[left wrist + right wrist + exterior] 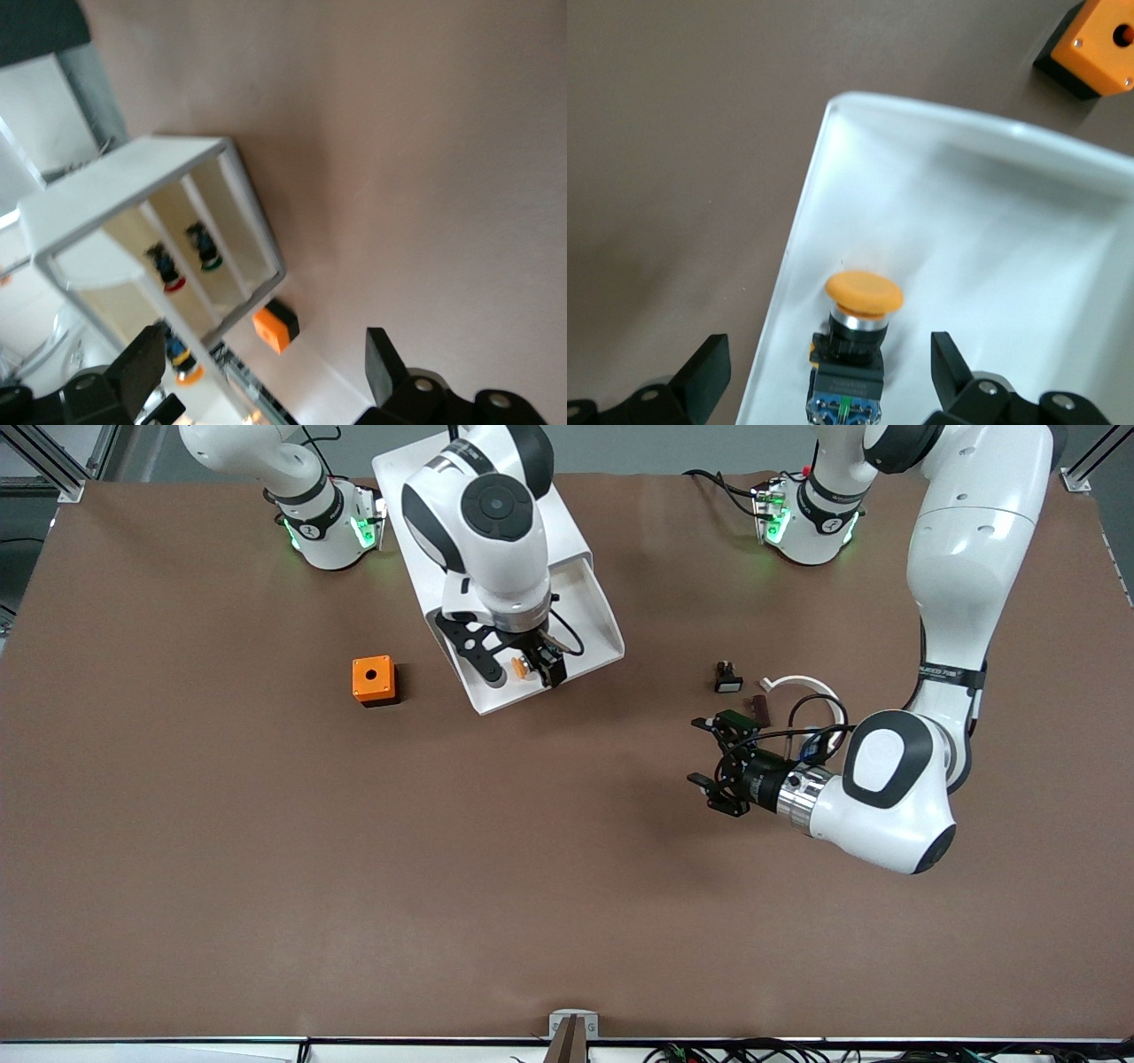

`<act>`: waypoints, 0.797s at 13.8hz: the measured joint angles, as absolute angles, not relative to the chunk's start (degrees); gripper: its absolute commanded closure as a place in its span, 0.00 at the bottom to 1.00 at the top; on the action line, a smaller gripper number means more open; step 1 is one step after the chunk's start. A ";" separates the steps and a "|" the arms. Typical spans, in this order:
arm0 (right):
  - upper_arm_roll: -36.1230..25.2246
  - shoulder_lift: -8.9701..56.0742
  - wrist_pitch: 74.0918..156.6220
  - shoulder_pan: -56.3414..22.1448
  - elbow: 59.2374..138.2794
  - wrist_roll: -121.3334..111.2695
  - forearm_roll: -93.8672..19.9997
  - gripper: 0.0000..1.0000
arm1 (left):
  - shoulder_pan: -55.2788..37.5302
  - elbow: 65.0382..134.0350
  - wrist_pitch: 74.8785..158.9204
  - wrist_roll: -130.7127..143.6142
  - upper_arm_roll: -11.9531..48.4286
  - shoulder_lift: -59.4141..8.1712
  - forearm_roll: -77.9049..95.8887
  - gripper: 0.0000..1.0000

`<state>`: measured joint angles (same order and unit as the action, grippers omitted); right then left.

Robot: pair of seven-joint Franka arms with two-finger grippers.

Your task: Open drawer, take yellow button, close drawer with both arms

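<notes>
Here, right hand [524,674] poised over the pulled-out drawer [592,602], fingers spread wide either side of the button [863,320], nothing grasped yet. Button lay in the drawer, close against its side wall, orange cap up. Best lowered straight, clear of that wall, then clenched on the black body. Left hand [711,755] released, waiting above the brown surface [266,868].

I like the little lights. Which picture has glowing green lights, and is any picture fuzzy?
Front view: sharp, with green lights glowing on both arm bases. Left wrist view: soft and washed out, the white cabinet overbright. Right wrist view: the drawer wall blurs and shines, but the button between the open right end effector fingers shows fairly clearly.
</notes>
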<state>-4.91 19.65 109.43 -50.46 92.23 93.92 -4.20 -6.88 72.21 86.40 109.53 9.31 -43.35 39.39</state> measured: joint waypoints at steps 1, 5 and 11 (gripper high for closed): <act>-4.92 19.97 109.49 -50.86 92.23 94.51 -4.20 0.00 | -6.92 72.15 86.40 107.25 9.15 -43.23 37.53 0.01; -4.95 20.11 109.36 -51.26 92.27 95.25 -4.20 0.00 | -6.90 72.07 86.40 97.02 8.34 -42.40 26.35 0.01; -5.01 20.62 109.27 -51.41 92.95 96.66 -4.20 0.02 | -6.96 72.06 88.07 79.53 7.82 -42.12 15.50 0.01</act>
